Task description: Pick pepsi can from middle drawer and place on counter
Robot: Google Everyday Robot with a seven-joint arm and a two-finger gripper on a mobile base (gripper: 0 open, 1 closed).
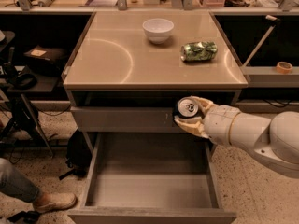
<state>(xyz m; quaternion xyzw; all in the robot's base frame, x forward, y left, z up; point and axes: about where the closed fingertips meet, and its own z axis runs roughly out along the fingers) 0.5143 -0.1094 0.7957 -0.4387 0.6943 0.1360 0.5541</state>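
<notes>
The pepsi can (186, 110) is dark with a silver top facing the camera. My gripper (190, 115) is shut on it and holds it in the air above the right rear of the open middle drawer (149, 190), just in front of and below the counter's front edge. The drawer floor is bare. The counter (112, 55) is a glossy tan top with curved arc marks. My white arm reaches in from the right.
A white bowl (158, 30) stands at the counter's back centre. A crushed green-and-silver can (199, 51) lies on its side at the right. A closed drawer front (121, 119) sits above the open drawer. A person's shoe (51, 201) is at lower left.
</notes>
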